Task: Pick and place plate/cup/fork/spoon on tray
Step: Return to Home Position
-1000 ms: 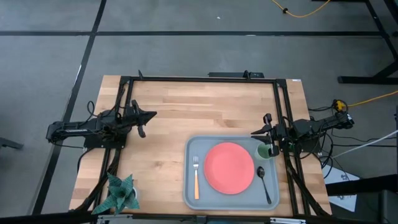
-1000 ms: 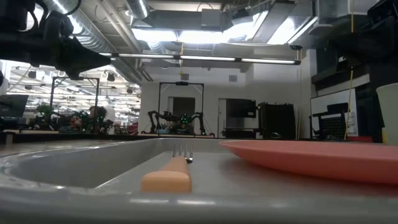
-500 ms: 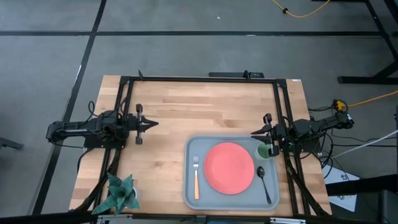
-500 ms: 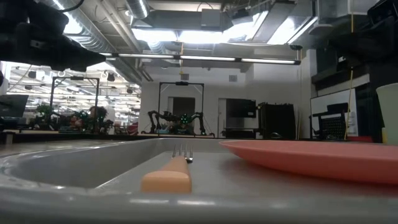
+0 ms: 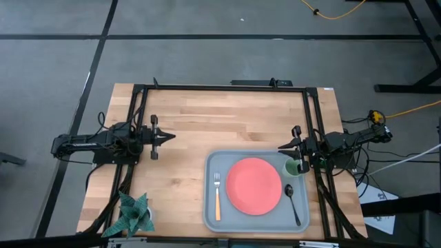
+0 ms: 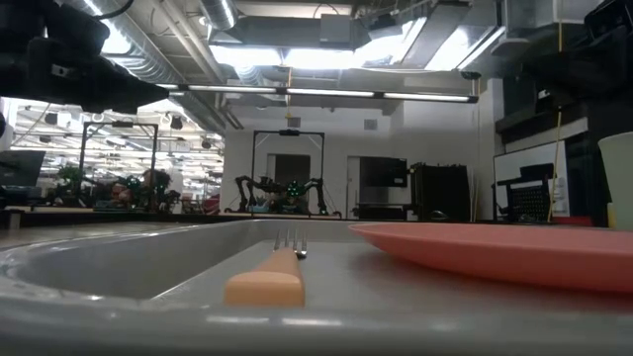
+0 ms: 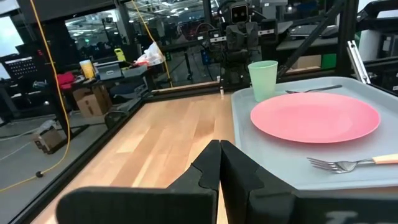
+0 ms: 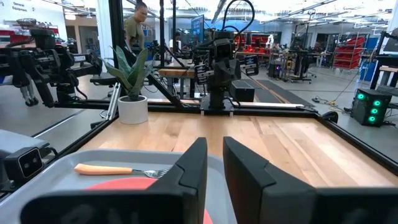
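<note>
Pale wooden boards of the table (image 5: 227,117) fill the middle of the high view, framed by dark rails, with grey floor all round. On the table's lower right part lies the tray (image 5: 209,207), long side running left to right. The plate (image 5: 253,185) sits flat in the middle of the tray. The fork (image 5: 217,196) lies on the tray left of the plate, tines toward the top of the frame, clear of the plate's edge. The spoon (image 5: 293,202) lies on the tray right of the plate, bowl toward the top, handle slanting to the lower right. The cup (image 5: 292,167) stands upright in the tray's upper right corner, just above the spoon's bowl and partly under the right arm.

The left gripper (image 5: 167,137) hangs over the table's left side, pointing right, well apart from the tray; its fingers (image 7: 205,168) are pressed together and hold nothing. The right gripper (image 5: 282,147) sits at the table's right edge, just above the tray's upper right corner, pointing left; its fingers (image 8: 194,168) stand a narrow gap apart and hold nothing.

A potted plant (image 5: 132,215) stands at the table's lower left corner.
</note>
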